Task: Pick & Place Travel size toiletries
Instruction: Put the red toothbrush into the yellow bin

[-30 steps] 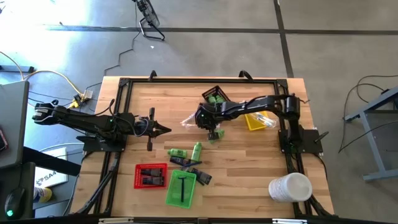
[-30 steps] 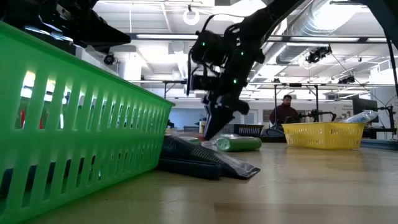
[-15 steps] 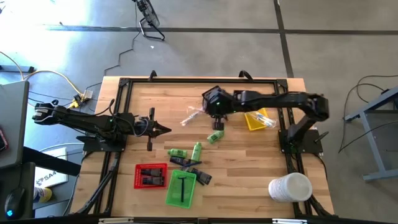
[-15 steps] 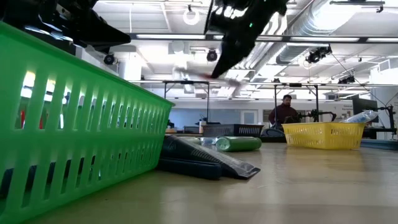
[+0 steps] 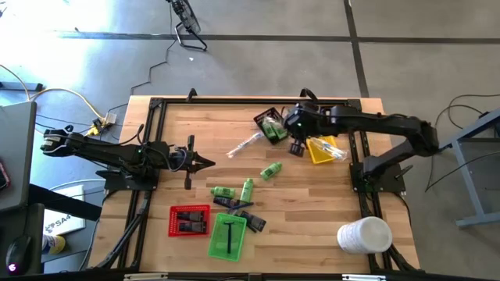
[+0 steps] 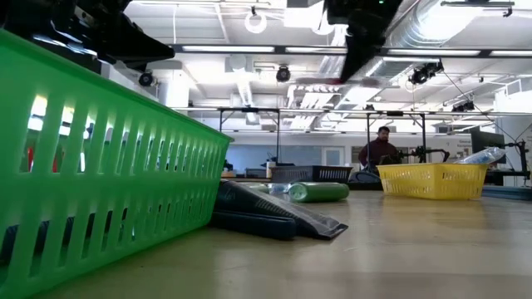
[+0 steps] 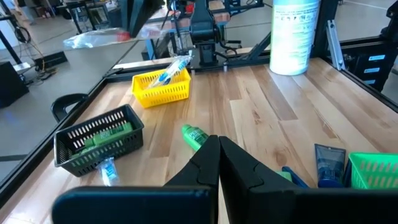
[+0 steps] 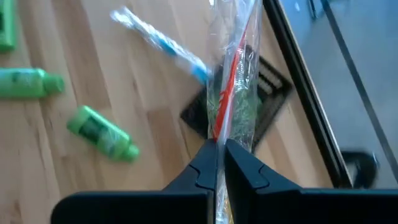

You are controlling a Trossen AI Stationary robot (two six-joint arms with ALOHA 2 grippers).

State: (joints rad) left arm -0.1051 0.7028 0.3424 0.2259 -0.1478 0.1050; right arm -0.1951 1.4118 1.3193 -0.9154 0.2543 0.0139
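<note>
Held stick: a clear-wrapped stick with a red core [image 8: 231,74], pinched between the fingers of the right pincer [image 8: 219,148]; carried in the air above the black tray [image 5: 269,123], clear of the tabletop [image 5: 187,129].
Right pincer: pressed together on the wrapped stick; seen from above just beside the black tray, between it and the yellow tray [image 5: 320,152].
Black tray: green bottles lie inside it.
Loose stick: a second clear-wrapped stick with a blue end [image 5: 244,144] lies on the tabletop just beside the black tray.
Lone bottle: one green bottle [image 5: 270,171] lies near the black tray, toward the table's middle.
Cluster: two green bottles [image 5: 237,190] and dark flat packets [image 5: 238,208] lie well apart from the black tray, beside the green tray [image 5: 218,244].
Red tray [image 5: 176,212]: just beside the green tray.
Left pincer [image 7: 218,146]: fingers pressed together, nothing held; well apart from the black tray.
</note>
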